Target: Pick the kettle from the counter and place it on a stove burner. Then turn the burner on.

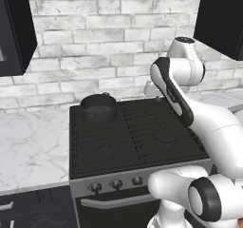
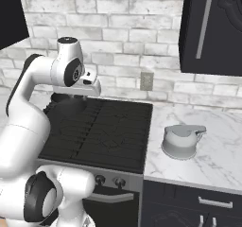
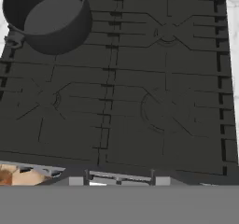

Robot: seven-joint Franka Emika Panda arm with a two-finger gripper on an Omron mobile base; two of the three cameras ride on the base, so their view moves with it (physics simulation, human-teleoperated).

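The kettle (image 2: 179, 141), squat and silver-white with a grey slanted handle, stands on the white marble counter (image 2: 215, 162) just right of the stove. My gripper (image 2: 89, 91) hangs high over the middle of the black cooktop, far left of the kettle, holding nothing that I can see; its fingers do not show clearly. Looking down from the hand, I see the front right stove burner (image 3: 165, 110), the back right burner (image 3: 166, 31) and the front left burner (image 3: 46, 99), all bare.
A dark grey pot (image 3: 46, 14) sits on the back left burner (image 1: 98, 108). Round knobs (image 1: 116, 184) line the silver front panel. More marble counter (image 1: 28, 146) lies left of the stove. Black wall cabinets (image 2: 212, 27) hang above, with a brick wall behind.
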